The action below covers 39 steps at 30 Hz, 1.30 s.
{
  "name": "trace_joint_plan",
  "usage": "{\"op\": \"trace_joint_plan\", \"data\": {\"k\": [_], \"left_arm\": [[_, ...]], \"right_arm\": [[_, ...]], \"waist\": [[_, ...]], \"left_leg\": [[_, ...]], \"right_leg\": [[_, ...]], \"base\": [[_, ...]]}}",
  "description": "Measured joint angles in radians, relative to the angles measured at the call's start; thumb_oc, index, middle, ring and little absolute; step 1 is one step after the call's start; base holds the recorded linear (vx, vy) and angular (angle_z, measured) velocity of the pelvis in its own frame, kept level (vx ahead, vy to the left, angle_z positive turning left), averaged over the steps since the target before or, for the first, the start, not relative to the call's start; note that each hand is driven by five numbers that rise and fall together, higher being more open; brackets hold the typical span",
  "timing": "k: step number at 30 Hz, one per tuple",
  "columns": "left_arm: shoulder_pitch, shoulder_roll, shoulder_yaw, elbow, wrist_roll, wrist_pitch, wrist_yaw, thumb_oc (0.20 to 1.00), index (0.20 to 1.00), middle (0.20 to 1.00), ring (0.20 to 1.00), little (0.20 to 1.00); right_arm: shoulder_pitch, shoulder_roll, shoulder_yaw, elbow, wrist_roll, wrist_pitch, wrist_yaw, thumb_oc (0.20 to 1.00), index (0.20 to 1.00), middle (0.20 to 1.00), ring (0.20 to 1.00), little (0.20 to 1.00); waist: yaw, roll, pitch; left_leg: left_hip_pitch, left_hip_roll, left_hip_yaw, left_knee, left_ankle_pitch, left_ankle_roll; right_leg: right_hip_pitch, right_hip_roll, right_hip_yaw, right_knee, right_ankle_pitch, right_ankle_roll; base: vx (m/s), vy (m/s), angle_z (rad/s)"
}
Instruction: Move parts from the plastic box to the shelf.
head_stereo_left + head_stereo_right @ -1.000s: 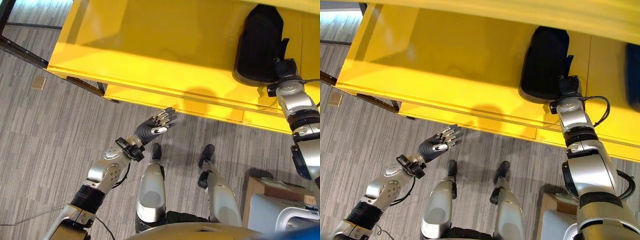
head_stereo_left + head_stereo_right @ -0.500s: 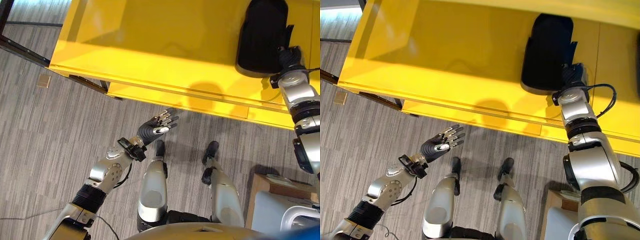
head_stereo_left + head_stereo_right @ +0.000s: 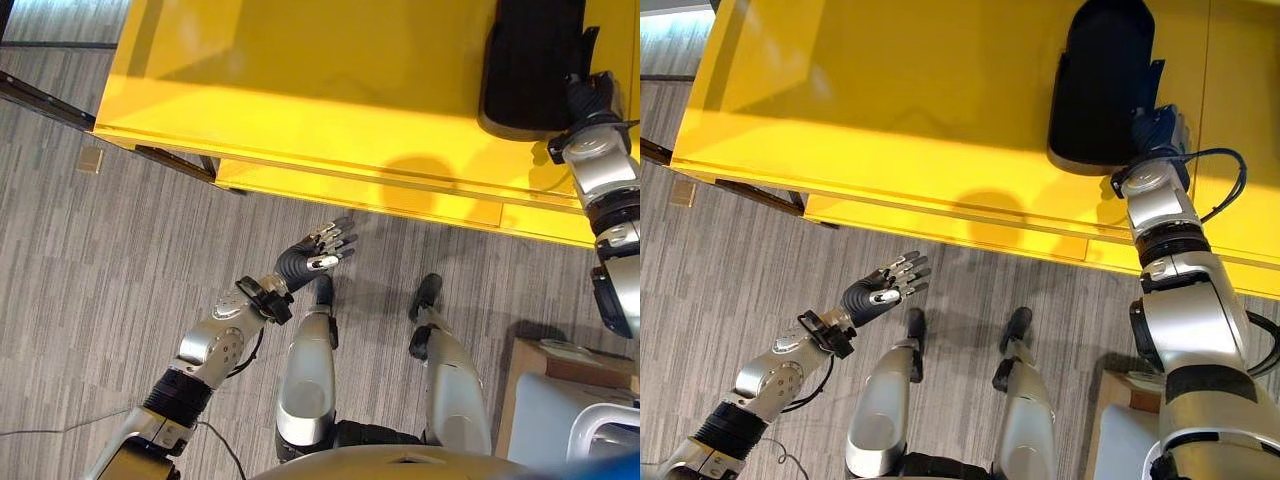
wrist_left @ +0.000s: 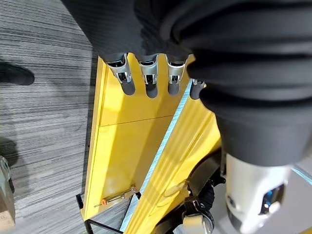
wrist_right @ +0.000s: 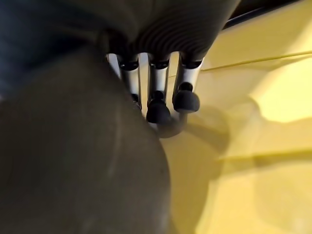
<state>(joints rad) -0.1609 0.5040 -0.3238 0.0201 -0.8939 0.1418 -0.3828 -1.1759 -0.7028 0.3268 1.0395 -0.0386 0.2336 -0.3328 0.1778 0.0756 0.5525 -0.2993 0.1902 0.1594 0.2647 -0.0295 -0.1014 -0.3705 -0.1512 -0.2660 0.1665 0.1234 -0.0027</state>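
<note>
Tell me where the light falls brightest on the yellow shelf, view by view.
Left eye view: the yellow shelf is brightest in a band along its front, dimmer behind. Right wrist view: a bright patch lies on it past the right hand.

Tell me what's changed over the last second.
The right hand has pushed the large black rounded part deeper onto the yellow shelf, its fingers staying against the part's side. The left hand stays open, palm down, over the grey carpet floor.
</note>
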Motion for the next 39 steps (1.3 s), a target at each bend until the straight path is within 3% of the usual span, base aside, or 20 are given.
{"op": "trace_joint_plan", "data": {"k": [25,26,27,28,29,39], "left_arm": [[0.031,0.019,0.0,-0.028,-0.027,-0.007,-0.001,1.0,1.0,1.0,1.0,1.0],[0.032,0.019,0.0,-0.028,-0.027,-0.009,-0.002,1.0,1.0,1.0,1.0,1.0],[0.033,0.019,0.0,-0.028,-0.027,-0.009,-0.003,1.0,1.0,1.0,1.0,1.0],[0.034,0.019,0.0,-0.028,-0.028,-0.009,-0.003,1.0,1.0,1.0,1.0,1.0],[0.035,0.019,0.0,-0.028,-0.028,-0.01,-0.003,1.0,1.0,1.0,1.0,1.0],[0.045,0.019,-0.001,-0.028,-0.028,-0.021,-0.003,1.0,1.0,1.0,1.0,1.0]], "right_arm": [[-0.029,-0.064,0.022,0.0,-0.046,0.005,-0.016,0.2,0.2,0.2,0.2,0.2],[-0.041,-0.064,0.03,0.001,-0.046,0.013,-0.016,0.357,0.357,0.357,0.357,0.357],[-0.042,-0.064,0.038,0.001,-0.045,0.015,-0.018,0.42,0.42,0.42,0.42,0.42],[-0.042,-0.065,0.038,0.001,-0.044,0.023,-0.018,0.536,0.536,0.536,0.536,0.536],[-0.042,-0.065,0.038,0.001,-0.044,0.023,-0.023,1.0,1.0,1.0,1.0,1.0],[-0.045,-0.065,0.038,0.0,-0.054,0.036,-0.045,1.0,1.0,1.0,1.0,1.0]], "waist": [[-0.003,0.03,0.002],[-0.002,0.03,0.002],[-0.003,0.031,0.001],[-0.004,0.031,0.001],[-0.004,0.031,0.001],[-0.005,0.032,0.001]], "left_leg": [[-0.015,-0.006,0.002,0.001,0.0,0.0],[-0.015,-0.009,0.007,0.001,0.0,0.0],[-0.014,-0.009,0.008,0.003,0.0,0.0],[-0.014,-0.009,0.007,0.005,0.0,0.0],[-0.014,-0.009,0.007,0.005,0.0,0.001],[-0.015,-0.009,0.016,0.012,-0.003,0.006]], "right_leg": [[-0.067,-0.019,0.011,0.105,-0.049,-0.008],[-0.075,-0.023,0.017,0.117,-0.053,-0.009],[-0.075,-0.023,0.017,0.119,-0.054,-0.009],[-0.075,-0.024,0.017,0.121,-0.055,-0.009],[-0.075,-0.024,0.018,0.121,-0.055,-0.009],[-0.079,-0.027,0.03,0.118,-0.059,-0.002]], "base": [[0.0,-0.001,0.0],[0.01,-0.014,-0.04],[0.0,0.0,0.0],[0.0,0.0,0.0],[0.0,0.0,0.0],[0.0,0.002,-0.01]]}}
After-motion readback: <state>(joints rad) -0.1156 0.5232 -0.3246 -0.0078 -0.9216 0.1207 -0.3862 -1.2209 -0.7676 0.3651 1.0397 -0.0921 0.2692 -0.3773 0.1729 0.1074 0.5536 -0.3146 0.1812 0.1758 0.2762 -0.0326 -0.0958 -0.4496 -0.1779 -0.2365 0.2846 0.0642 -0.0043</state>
